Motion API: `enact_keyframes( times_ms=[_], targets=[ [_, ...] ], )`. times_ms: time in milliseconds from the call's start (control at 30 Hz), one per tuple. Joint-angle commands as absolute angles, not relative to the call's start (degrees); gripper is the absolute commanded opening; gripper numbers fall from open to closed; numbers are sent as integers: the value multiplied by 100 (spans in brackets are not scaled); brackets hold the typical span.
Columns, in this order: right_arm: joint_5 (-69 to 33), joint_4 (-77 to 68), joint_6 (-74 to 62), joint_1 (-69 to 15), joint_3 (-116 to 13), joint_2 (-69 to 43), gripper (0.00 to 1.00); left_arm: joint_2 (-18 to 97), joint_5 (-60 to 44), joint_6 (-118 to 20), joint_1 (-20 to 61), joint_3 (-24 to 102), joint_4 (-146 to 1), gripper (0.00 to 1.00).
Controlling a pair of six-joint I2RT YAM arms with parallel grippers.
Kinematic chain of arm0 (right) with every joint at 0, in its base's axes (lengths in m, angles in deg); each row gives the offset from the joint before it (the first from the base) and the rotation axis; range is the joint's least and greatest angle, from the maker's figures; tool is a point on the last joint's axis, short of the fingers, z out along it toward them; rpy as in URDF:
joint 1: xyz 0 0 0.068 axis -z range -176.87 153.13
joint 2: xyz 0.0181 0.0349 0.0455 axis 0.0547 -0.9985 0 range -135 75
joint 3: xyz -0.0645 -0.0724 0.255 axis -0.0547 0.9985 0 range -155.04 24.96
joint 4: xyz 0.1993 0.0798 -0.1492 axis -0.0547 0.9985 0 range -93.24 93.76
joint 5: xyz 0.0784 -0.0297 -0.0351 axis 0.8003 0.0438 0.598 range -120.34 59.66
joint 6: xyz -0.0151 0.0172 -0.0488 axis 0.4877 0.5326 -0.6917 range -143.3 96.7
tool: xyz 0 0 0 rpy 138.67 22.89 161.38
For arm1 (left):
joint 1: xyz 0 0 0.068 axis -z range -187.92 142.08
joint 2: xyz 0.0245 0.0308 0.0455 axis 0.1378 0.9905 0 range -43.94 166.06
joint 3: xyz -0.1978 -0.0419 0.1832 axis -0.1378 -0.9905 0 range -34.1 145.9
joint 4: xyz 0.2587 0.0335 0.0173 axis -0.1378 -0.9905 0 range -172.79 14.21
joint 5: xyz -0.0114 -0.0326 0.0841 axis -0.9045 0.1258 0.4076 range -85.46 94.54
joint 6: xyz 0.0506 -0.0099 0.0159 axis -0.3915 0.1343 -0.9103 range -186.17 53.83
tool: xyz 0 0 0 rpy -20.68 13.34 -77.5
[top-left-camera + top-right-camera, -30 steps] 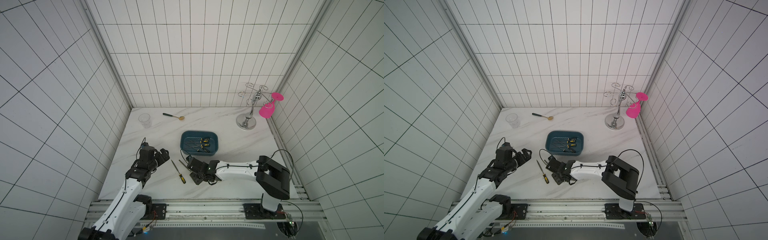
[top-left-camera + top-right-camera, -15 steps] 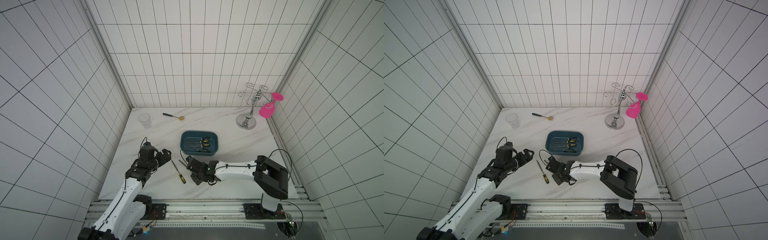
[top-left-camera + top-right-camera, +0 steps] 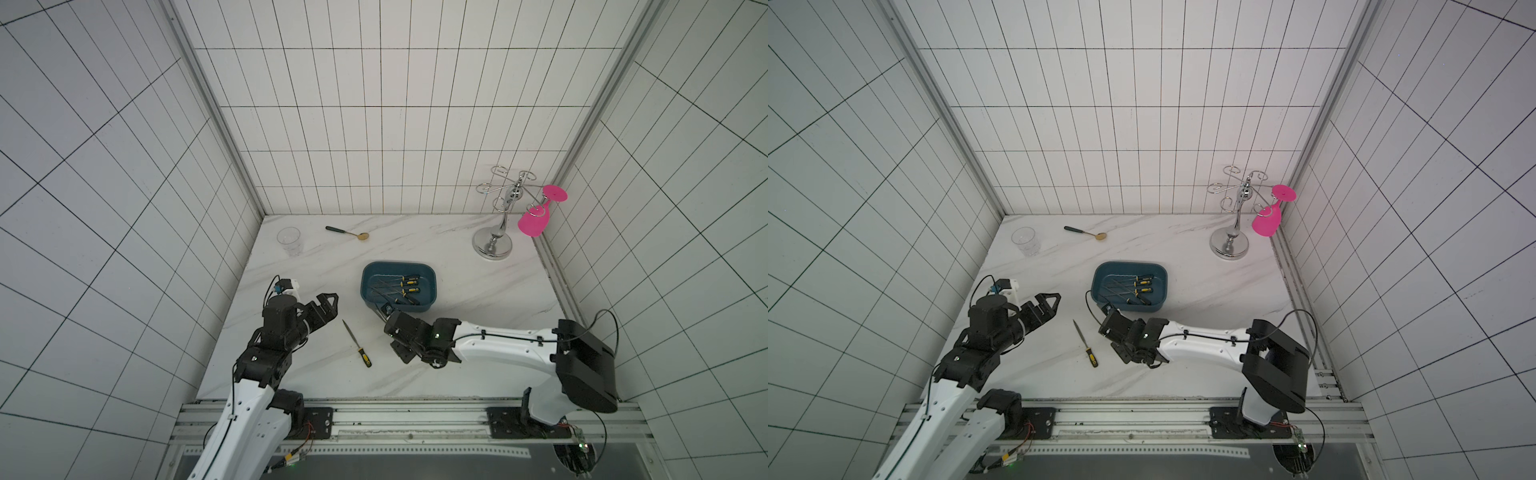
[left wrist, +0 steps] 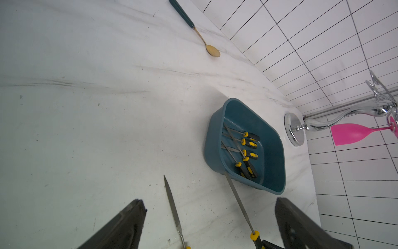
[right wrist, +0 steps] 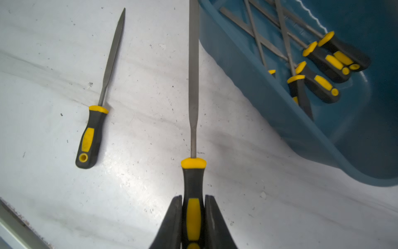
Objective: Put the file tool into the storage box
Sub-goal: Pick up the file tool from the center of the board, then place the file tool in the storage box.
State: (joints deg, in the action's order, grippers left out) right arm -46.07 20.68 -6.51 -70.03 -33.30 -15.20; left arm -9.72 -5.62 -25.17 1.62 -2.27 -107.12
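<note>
My right gripper (image 5: pixel 193 198) is clamped tight on the black-and-yellow handle of a file (image 5: pixel 193 129), low over the table (image 5: pixel 237 172). The blade runs straight out ahead of my fingertips, and its tip reaches the near wall of the box (image 5: pixel 247 75). I cannot tell whether it touches. The box sits just ahead of this gripper, with other files (image 5: pixel 323 60) lying inside it. A second file (image 5: pixel 97 103) lies flat on the table off to the side, between my two grippers and apart from both. My left gripper (image 4: pixel 210 201) hangs above the table with its jaws spread wide and nothing in them, and the second file's blade lies just ahead of it. A cup (image 3: pixel 289 241) and a spoon (image 4: pixel 195 29) lie well beyond it.
</note>
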Motion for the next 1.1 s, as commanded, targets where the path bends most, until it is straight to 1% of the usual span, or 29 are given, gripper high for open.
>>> enact_keyframes(
  times_ms=[0,200,300,433,567,733,933,1067],
  targets=[
    [-4932,2505,-989,-7017,-3340,-1130,13,-1054,-620,-2623,162,26,-10852,98],
    [-5069,2717,-1381,-6891,-3595,-630,13,-543,-1227,-2864,230,484,-10991,98],
    [-4917,2717,-1548,-6763,-3727,-488,13,-357,-1166,-2921,299,811,-11238,98],
    [-4577,2717,-1759,-6575,-3873,-413,13,-381,-1009,-3115,316,1128,-11375,98],
    [-4385,2700,-1980,-6384,-3962,-354,13,-515,-780,-3179,315,1152,-11208,98],
    [-3913,2630,-2141,-6044,-4040,-305,11,-479,-768,-3171,315,1178,-11002,98],
    [-3408,2445,-2128,-6032,-3703,-367,10,-395,-656,-3215,316,995,-10968,98],
    [-3230,1994,-1983,-6125,-3116,-224,10,-412,-687,-3146,315,783,-10845,98]
  ],
)
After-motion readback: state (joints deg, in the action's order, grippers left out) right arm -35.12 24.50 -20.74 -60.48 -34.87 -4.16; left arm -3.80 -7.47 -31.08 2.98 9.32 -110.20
